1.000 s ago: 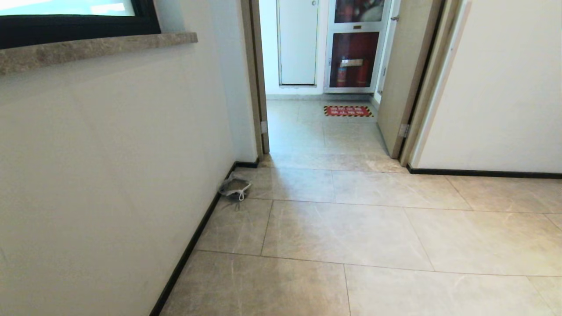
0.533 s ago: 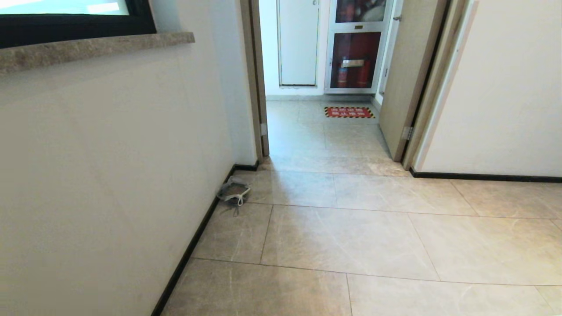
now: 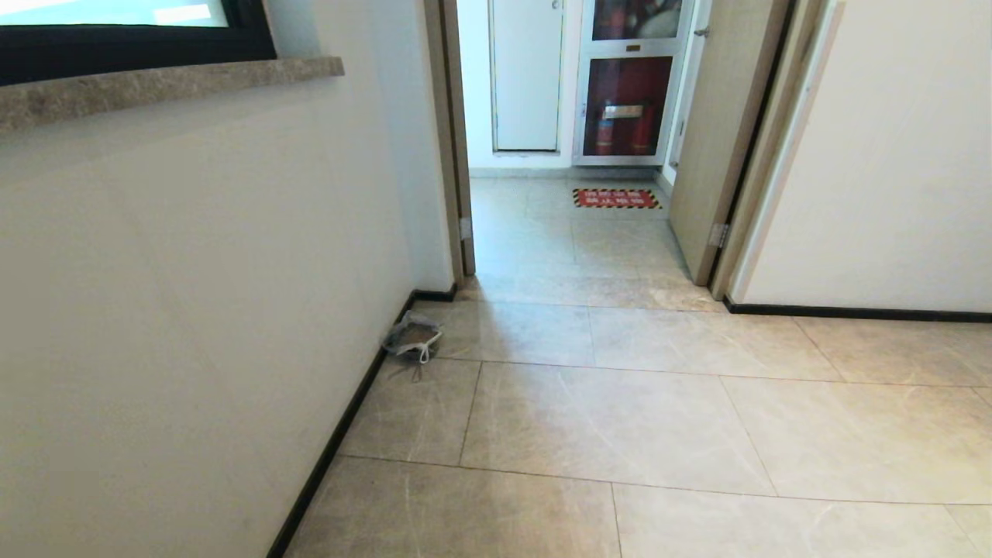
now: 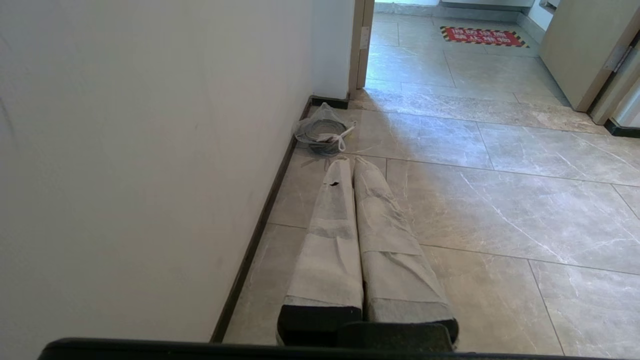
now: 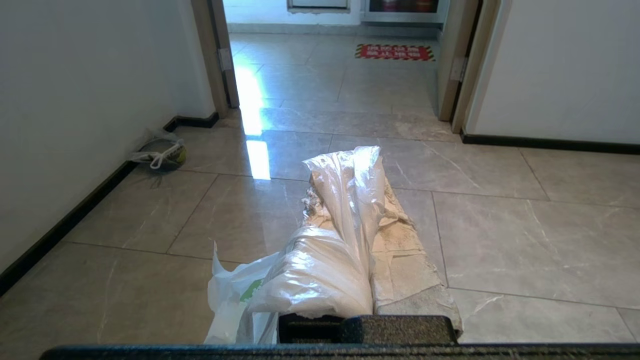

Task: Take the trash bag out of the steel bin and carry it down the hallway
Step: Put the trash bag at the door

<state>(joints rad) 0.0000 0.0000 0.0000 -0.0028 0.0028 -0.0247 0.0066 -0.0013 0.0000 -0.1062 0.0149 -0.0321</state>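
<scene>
In the right wrist view my right gripper (image 5: 357,165) is shut on the trash bag (image 5: 320,270). The thin white plastic is wrapped over the fingers, and a part with green print hangs beside them. My left gripper (image 4: 351,161) is shut and holds nothing, its taped fingers pressed together above the hallway floor (image 3: 620,418). Neither gripper shows in the head view. A small, round, dark thing in a clear plastic bag lies ahead by the left wall's baseboard, with white plastic loops over its rim (image 4: 322,132).
The white left wall (image 3: 194,310) with its black baseboard runs close by, under a stone window sill (image 3: 155,81). Ahead is a doorway (image 3: 573,232) with a brown door (image 3: 717,139) swung open on its right. A red floor mat (image 3: 616,198) and a fire cabinet (image 3: 626,101) lie beyond.
The whole head view shifted slightly down and outward between one second and half a second ago, so the camera crept forward. Since then it has held still.
</scene>
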